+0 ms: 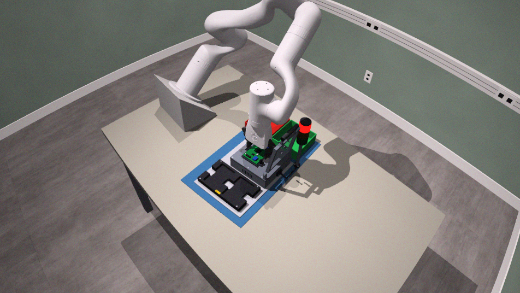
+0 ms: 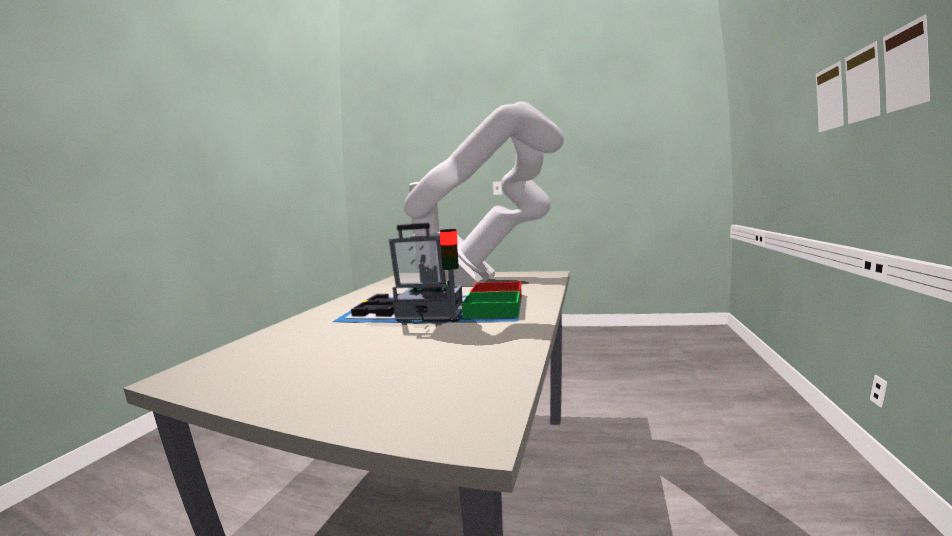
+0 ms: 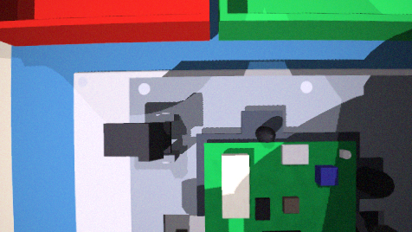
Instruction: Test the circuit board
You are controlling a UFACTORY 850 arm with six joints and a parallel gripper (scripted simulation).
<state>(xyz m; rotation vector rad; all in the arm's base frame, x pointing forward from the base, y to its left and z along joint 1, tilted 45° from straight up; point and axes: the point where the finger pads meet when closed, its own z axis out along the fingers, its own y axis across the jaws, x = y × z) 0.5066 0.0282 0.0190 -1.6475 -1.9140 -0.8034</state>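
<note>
The circuit board (image 1: pixel 250 152) (image 3: pixel 268 173) lies component side up in the tester (image 1: pixel 240 163) (image 2: pixel 426 312) (image 3: pixel 225 91). Its white connector (image 3: pixel 234 186) is at the board's left side in the wrist view, on the side of a dark block (image 3: pixel 125 139). A black post (image 3: pixel 265 133) stands at the board's upper edge. The lid (image 2: pixel 395 263) stands open. The signal light (image 1: pixel 305 126) (image 2: pixel 448 237) shows red. My gripper (image 1: pixel 258 151) is open, low over the board; its fingertips are not clear in the wrist view. Pin seating cannot be told.
The red bin (image 1: pixel 278 127) (image 2: pixel 496 286) (image 3: pixel 108 32) and green bin (image 1: pixel 309 144) (image 2: pixel 492 307) (image 3: pixel 303 30) stand side by side beyond the tester. The black tray (image 1: pixel 218 174) (image 2: pixel 373 310) holds no board. The raised lid's handle (image 1: pixel 289 133) (image 2: pixel 413 227) is close beside the gripper.
</note>
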